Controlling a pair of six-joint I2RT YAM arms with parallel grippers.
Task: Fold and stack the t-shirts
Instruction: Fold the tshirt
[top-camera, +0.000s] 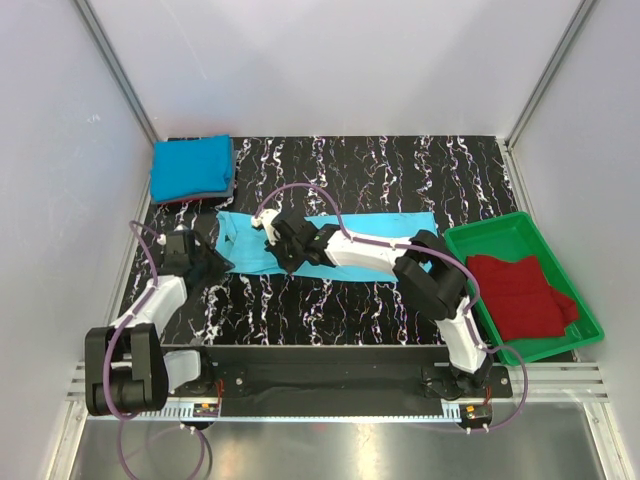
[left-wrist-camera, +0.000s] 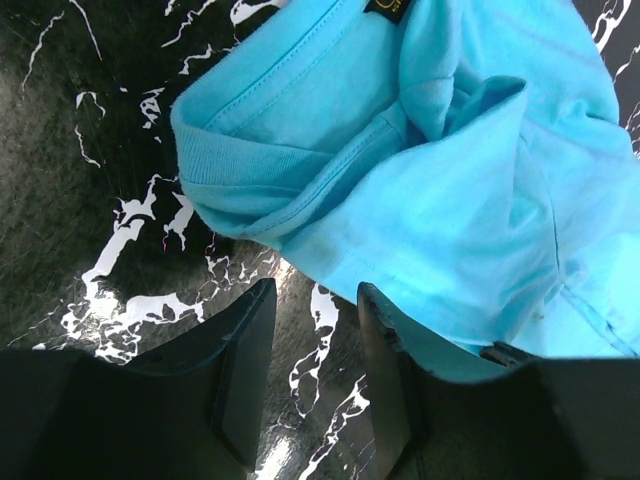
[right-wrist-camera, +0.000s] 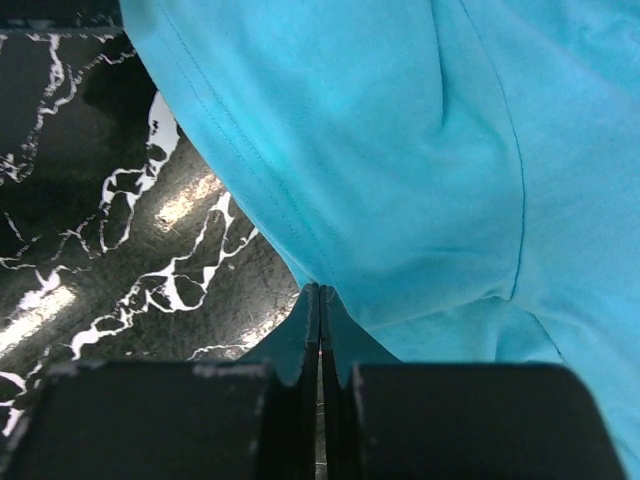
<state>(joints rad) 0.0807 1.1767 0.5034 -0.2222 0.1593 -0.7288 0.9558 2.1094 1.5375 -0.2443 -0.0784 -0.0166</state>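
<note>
A light turquoise t-shirt (top-camera: 375, 232) lies spread flat across the middle of the table. My right gripper (top-camera: 286, 256) reaches over it to its near left part. In the right wrist view the gripper (right-wrist-camera: 320, 292) is shut, and its tips pinch the shirt's hem (right-wrist-camera: 400, 180). My left gripper (top-camera: 216, 264) is at the shirt's left end. In the left wrist view it (left-wrist-camera: 315, 305) is open over bare table, just short of the collar (left-wrist-camera: 250, 165), with cloth lying against its right finger (left-wrist-camera: 385, 345). A folded deeper blue shirt (top-camera: 192, 166) tops a stack at the back left. A dark red shirt (top-camera: 520, 296) lies in the tray.
A green plastic tray (top-camera: 500, 228) stands at the right edge of the black marbled table (top-camera: 330, 310). Grey and dark red cloth edges (top-camera: 200, 198) show under the blue stack. White walls close in the left, back and right sides.
</note>
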